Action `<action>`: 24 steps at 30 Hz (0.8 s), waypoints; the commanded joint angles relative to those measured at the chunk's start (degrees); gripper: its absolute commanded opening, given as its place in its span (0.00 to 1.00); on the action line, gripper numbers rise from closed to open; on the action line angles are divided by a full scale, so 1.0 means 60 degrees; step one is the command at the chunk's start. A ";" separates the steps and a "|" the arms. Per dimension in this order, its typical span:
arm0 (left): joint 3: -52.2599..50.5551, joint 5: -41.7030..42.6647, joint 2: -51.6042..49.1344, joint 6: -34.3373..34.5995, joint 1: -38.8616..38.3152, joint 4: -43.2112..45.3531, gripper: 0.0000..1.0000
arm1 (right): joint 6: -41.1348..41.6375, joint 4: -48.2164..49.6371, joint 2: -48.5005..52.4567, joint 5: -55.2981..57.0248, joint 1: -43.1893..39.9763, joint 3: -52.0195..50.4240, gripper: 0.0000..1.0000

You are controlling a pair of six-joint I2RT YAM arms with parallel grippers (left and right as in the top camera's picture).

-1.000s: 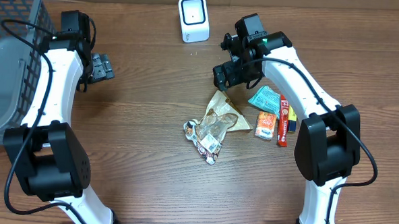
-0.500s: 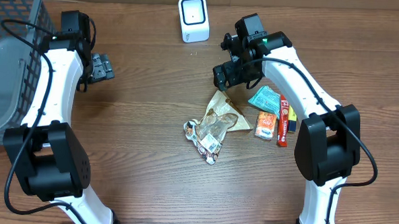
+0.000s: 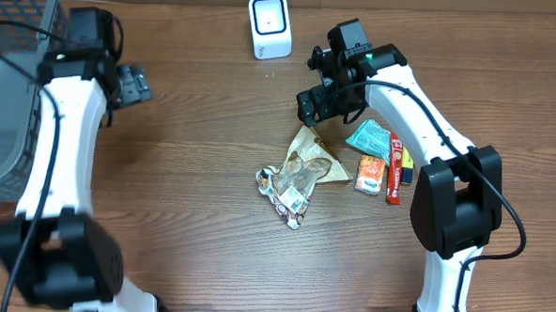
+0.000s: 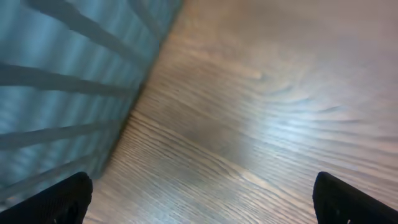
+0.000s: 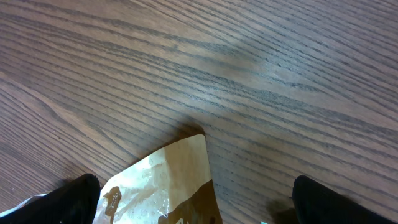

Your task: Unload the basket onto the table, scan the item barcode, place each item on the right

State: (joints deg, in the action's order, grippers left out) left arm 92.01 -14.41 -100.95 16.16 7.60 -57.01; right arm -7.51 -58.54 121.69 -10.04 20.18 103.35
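A white barcode scanner stands at the back of the table. A pile of items lies mid-table: a brown snack packet, a clear packet, a teal packet, an orange packet and a red stick. My right gripper hangs open just above the brown packet's upper corner, which lies between its fingertips untouched. My left gripper is open and empty at the far left, beside the basket; its wrist view is blurred.
A grey wire basket fills the left edge of the table, and its wall shows close by in the left wrist view. Bare wood lies between the basket and the item pile.
My left arm has swung up and left toward the basket, blurring its view. The right arm and the items have not moved.
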 commanded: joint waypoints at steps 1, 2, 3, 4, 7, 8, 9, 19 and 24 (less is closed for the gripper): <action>0.0182 -0.0124 0.1577 0.0095 -0.0047 0.0022 1.00 | 0.0000 0.0036 0.0033 0.0022 -0.0073 -0.0040 1.00; 0.0182 -0.0124 0.1880 0.0095 -0.0047 0.0018 1.00 | 0.0000 0.0033 0.0033 0.0018 -0.0073 -0.0040 1.00; 0.0182 -0.0124 0.2189 0.0095 -0.0047 0.0018 1.00 | 0.0000 0.0033 0.0033 0.0018 -0.0073 -0.0040 1.00; 0.0182 -0.0124 0.2488 0.0095 -0.0047 0.0018 1.00 | 0.0000 0.0033 0.0033 0.0018 -0.0073 -0.0040 1.00; 0.0182 -0.0124 0.3381 0.0095 -0.0047 0.0018 1.00 | 0.0000 0.0033 0.0033 0.0018 -0.0073 -0.0040 1.00; 0.0175 -0.0124 0.3679 0.0095 -0.0047 0.0018 1.00 | 0.0000 0.0036 0.0033 0.0022 -0.0073 -0.0040 1.00; 0.0160 -0.0124 0.4011 0.0095 -0.0047 0.0015 1.00 | 0.0000 0.0036 0.0033 0.0018 -0.0073 -0.0040 1.00; 0.0149 -0.0127 0.5774 0.0095 -0.0047 0.0007 1.00 | 0.0000 0.0033 0.0033 0.0018 -0.0073 -0.0040 1.00; 0.0113 -0.0127 0.5599 0.0095 -0.0047 0.0000 1.00 | 0.0000 0.0033 0.0033 0.0022 -0.0073 -0.0040 1.00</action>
State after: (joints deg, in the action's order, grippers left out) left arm 92.05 -14.44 -66.04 16.16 7.60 -57.06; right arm -7.49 -58.50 121.69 -10.04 20.16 103.37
